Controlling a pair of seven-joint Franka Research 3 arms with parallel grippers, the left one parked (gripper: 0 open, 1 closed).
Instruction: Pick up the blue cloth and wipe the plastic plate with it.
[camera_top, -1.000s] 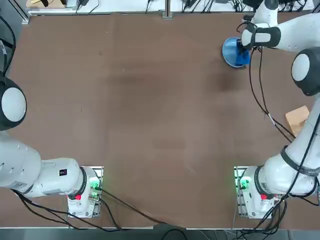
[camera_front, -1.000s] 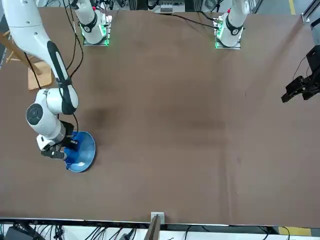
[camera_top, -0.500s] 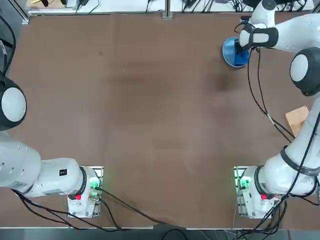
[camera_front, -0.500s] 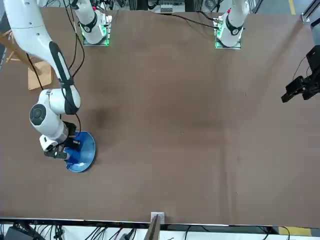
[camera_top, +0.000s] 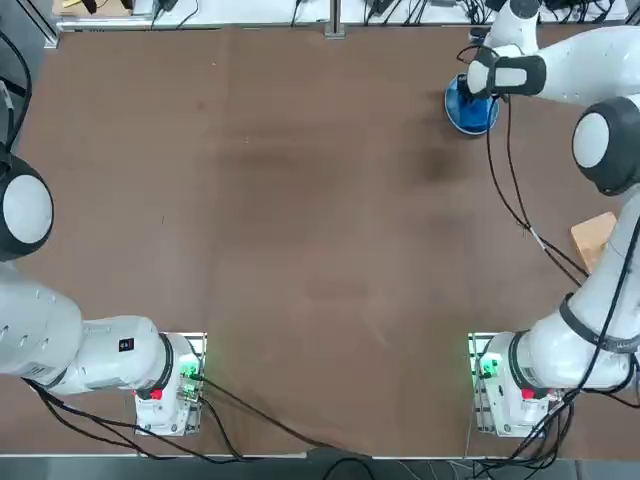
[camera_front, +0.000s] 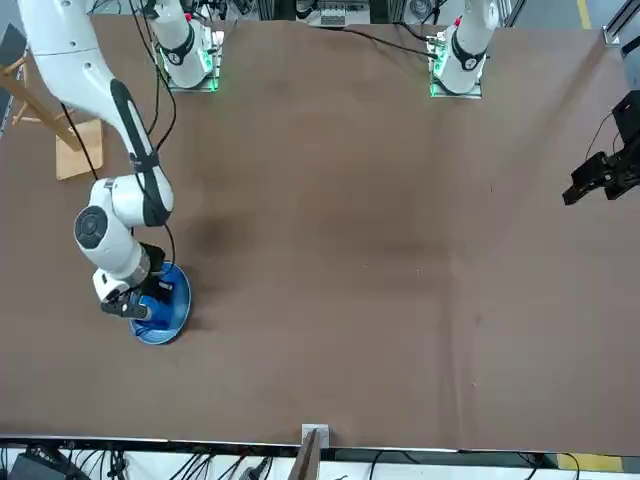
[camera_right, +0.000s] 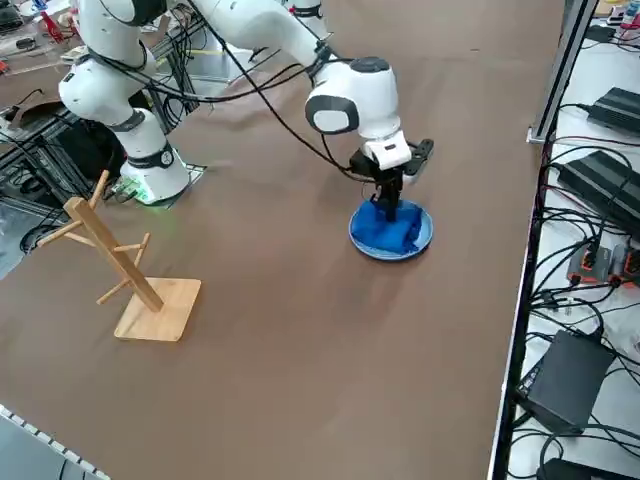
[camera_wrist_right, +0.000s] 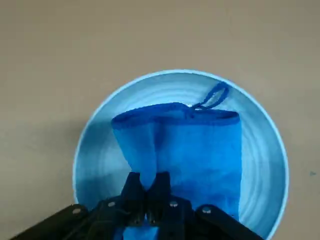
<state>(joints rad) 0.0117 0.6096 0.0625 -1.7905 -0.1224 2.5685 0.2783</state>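
The right pincer (camera_wrist_right: 147, 192) stands over the plastic plate (camera_wrist_right: 100, 150) at the far right corner of the bench (camera_top: 300, 220), its two fingers pinched tight on a fold of the blue cloth (camera_wrist_right: 185, 150). The cloth lies bunched up on the plate, covering most of its middle, with the hanging loop (camera_wrist_right: 212, 96) pointing out toward the rim. Gripping only one edge of the cloth seems deliberate: the rest trails loose across the dish, so dragging the pincer would sweep the fabric over the surface. From the side, the cloth (camera_right: 388, 228) sits bunched on the plate (camera_right: 421, 238) directly under the downward-pointing pincer (camera_right: 389, 206), which keeps the fabric pressed onto the plastic. The task looks to be in its wiping stage. The plate is light and unheld, so a hard drag could slide it on the bench. A wooden rack (camera_right: 120, 265) stands well apart, out of the way.
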